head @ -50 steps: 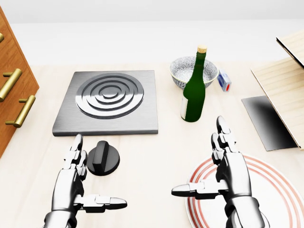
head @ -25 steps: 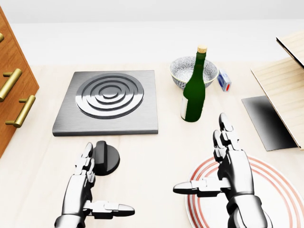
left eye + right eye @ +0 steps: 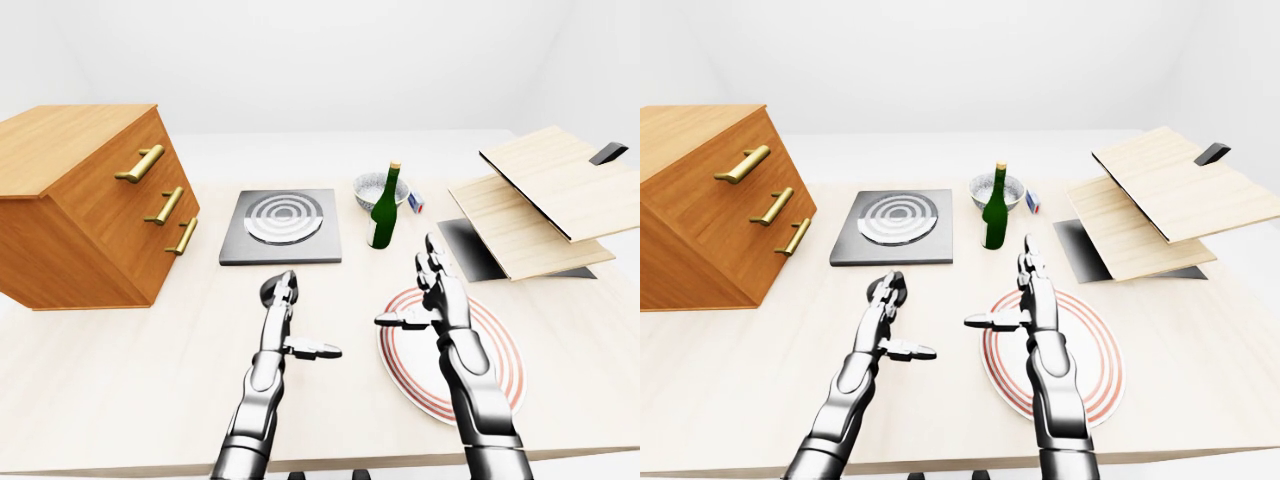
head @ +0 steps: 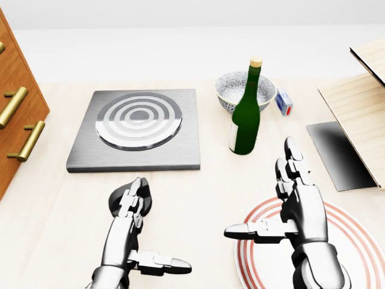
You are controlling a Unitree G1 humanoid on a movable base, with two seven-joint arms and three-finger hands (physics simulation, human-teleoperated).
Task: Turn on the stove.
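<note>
Stove (image 4: 135, 129) lies flat on the bench (image 4: 204, 192), left of centre in the head view, a grey slab with ringed burner. Its black knob (image 4: 117, 201) sits apart from the slab, just below its lower edge, on the bench.

Left robot hand (image 4: 135, 208) lies over the knob, two fingers (image 4: 133, 194) curled on its top, thumb stretched out sideways and well clear. Not a closed grip; the hand reads as spread. Whether the fingers actually press the knob cannot be told.

Right robot hand (image 4: 289, 208) hovers open above a red-ringed plate (image 4: 343, 232), holding nothing.

Judgement: knob looks rigid, smooth, low and round with a raised bar across it. Likely stiff to turn, and slippery to metal fingers. Best purchase is across that bar, thumb opposing the fingers, then twist.

Nearby: green bottle (image 4: 246, 114) upright, just beside a patterned bowl (image 4: 231, 90); wooden drawer chest (image 3: 90, 205) at the view's left.
</note>
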